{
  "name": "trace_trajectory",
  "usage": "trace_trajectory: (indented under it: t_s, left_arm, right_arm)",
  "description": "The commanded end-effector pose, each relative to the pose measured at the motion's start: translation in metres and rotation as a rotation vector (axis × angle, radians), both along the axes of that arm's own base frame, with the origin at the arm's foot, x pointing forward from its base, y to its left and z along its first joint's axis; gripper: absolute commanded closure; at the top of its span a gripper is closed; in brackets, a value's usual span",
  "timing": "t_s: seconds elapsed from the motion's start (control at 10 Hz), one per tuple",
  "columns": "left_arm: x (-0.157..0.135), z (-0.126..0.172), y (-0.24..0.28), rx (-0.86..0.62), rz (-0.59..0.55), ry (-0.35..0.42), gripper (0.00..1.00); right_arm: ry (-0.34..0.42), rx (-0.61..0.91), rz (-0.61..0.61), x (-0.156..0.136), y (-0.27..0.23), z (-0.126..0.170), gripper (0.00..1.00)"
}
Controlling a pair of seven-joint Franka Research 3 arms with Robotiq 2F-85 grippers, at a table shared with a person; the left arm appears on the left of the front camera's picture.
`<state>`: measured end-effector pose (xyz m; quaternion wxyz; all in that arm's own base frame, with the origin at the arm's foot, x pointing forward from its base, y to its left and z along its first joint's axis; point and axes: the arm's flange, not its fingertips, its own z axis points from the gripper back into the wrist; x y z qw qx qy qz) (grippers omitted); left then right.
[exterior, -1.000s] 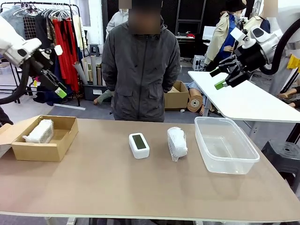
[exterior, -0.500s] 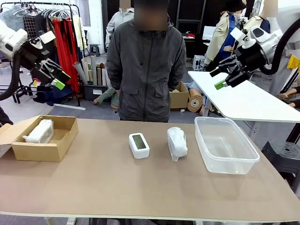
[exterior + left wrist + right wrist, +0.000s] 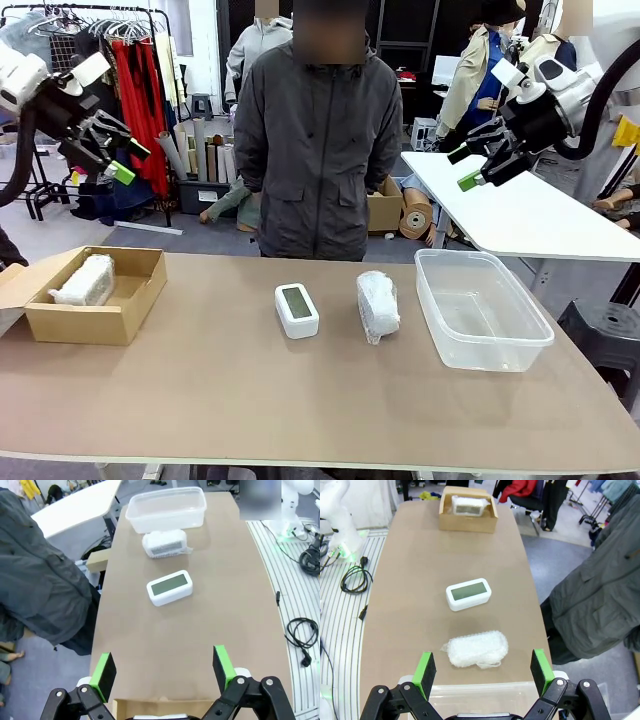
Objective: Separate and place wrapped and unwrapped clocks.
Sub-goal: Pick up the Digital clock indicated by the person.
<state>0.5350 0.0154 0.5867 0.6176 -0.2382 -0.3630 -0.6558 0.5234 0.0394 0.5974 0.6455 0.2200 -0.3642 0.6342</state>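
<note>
Both jaws of the left gripper (image 3: 127,160) stand spread wide with nothing between them, high at the upper left of the front view. Below it, at the left end of the brown table (image 3: 300,410), an open brown cardboard box (image 3: 75,325) holds an oblong bundle in white bubble wrap (image 3: 85,281), its long axis slanting from lower left to upper right. At the centre lies the white rounded-rectangular digital clock (image 3: 296,309), grey-green screen up, long axis running from the near edge toward the far edge. Just right of it, apart, the second bubble-wrapped bundle (image 3: 378,304) lies lengthwise much the same way. Further right stands a clear plastic tub (image 3: 497,358). At the upper right the right gripper (image 3: 462,168) hangs released and empty.
</note>
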Motion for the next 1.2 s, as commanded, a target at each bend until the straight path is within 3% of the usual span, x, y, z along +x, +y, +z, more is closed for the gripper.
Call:
trace_trajectory:
  t_s: [0.0,0.1,1.1]
  left_arm:
    - [-0.0039,-0.0080,0.0006,0.011,0.069,0.054,0.00]
    - [0.0000,0.0000,0.0000,0.000,0.000,0.000,0.00]
    - [0.0000,0.0000,0.0000,0.000,0.000,0.000,0.00]
  right_arm:
    - [-0.005,-0.010,0.000,-0.0003,-0.0007,0.0010,0.00]
    - [-0.005,-0.010,0.000,-0.0003,-0.0007,0.0010,0.00]
    - [-0.005,-0.010,0.000,-0.0003,-0.0007,0.0010,0.00]
